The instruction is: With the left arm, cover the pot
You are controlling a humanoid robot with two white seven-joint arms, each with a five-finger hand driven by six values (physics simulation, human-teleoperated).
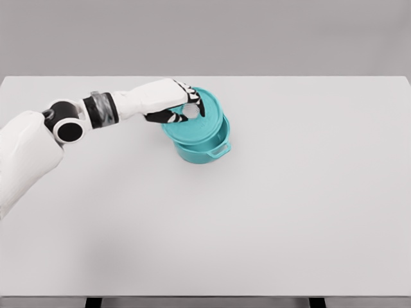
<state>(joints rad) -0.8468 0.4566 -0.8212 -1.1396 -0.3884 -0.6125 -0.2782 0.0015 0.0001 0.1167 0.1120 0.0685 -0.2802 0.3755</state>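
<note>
A smooth matte white table [270, 218] filled the view, a plain grey wall [257, 32] behind. Left of centre stood a round teal pot [207, 149] with side handles; the left hand [174, 102] gripped the tilted teal lid [199, 125] upon it.

The left hand [176, 102] lies over the near-left part of the teal lid [200, 122], the lid's knob showing between the fingers, which close on it. The lid in turn covers most of the pot [207, 149] and is tilted. The left arm's upper part is cut off by the picture's left edge.
</note>
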